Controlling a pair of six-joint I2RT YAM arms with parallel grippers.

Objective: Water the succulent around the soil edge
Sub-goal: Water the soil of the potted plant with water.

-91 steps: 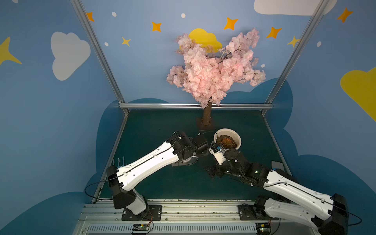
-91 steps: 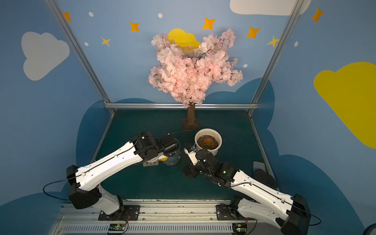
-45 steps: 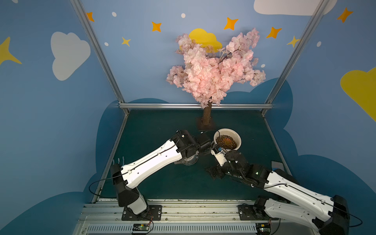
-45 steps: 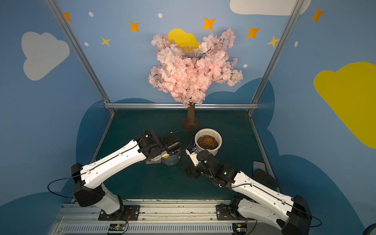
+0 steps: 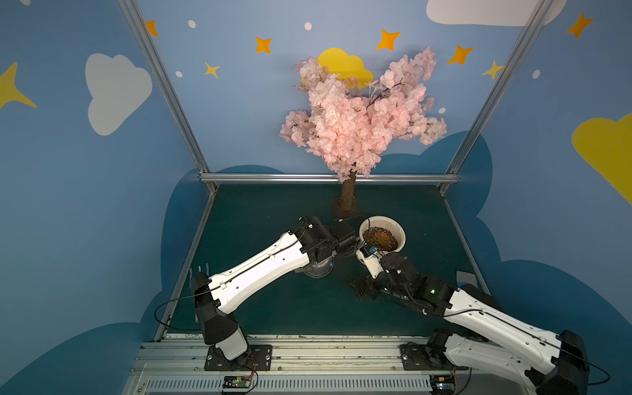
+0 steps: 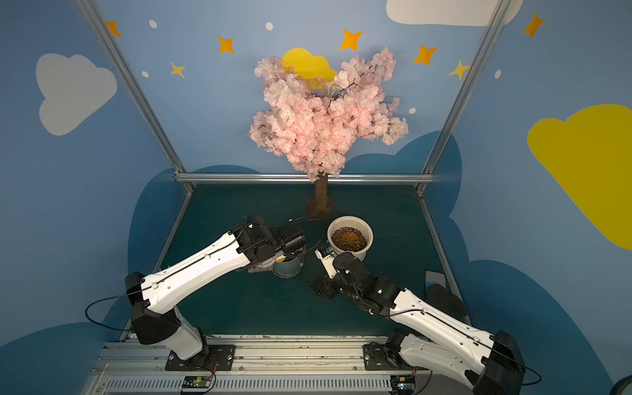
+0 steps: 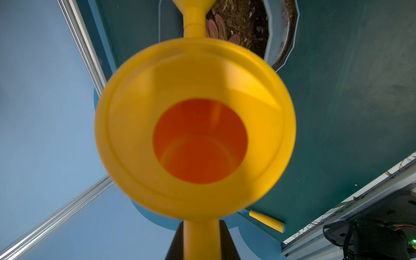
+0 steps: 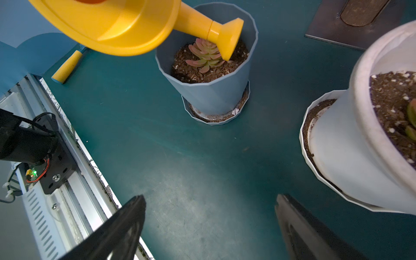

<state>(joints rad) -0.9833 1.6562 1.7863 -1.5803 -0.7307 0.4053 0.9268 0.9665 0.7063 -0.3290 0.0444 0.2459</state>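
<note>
While the left hand (image 7: pixel 201 236) is clamped on the handle of the yellow watering can (image 8: pixel 117 24), the can hangs tipped forward over the blue pot (image 8: pixel 213 94), its spout sloping down across the pot's rim. The flared spout head (image 8: pixel 227 38) sits inside the rim, low over the soil (image 8: pixel 193 73) and just beside the pink-green succulent (image 8: pixel 206 56) planted at the middle of it; in the right wrist view the head overlaps the nearest leaves, and whether it touches them cannot be told. Seen from the left wrist, the can's round filling hole (image 7: pixel 200 140) faces the camera and looks orange inside. This blue pot stands upright in a matching saucer (image 8: pixel 216 118) near the middle of the green worktop (image 8: pixel 202 157), largely hidden under the left arm in both top views. To its right, closer to the far edge and just in front of the base of the pink blossom tree (image 5: pixel 359 119), a larger white pot (image 5: pixel 393 225) holds soil and a second, reddish plant (image 5: pixel 379 237). Its own saucer (image 8: pixel 315 117) carries spilled soil. The right hand (image 8: pixel 209 197) hovers over bare worktop between the two pots, jaws spread wide with nothing between them. A short yellow stick (image 8: pixel 66 66) lies flat near the worktop's left edge.
</note>
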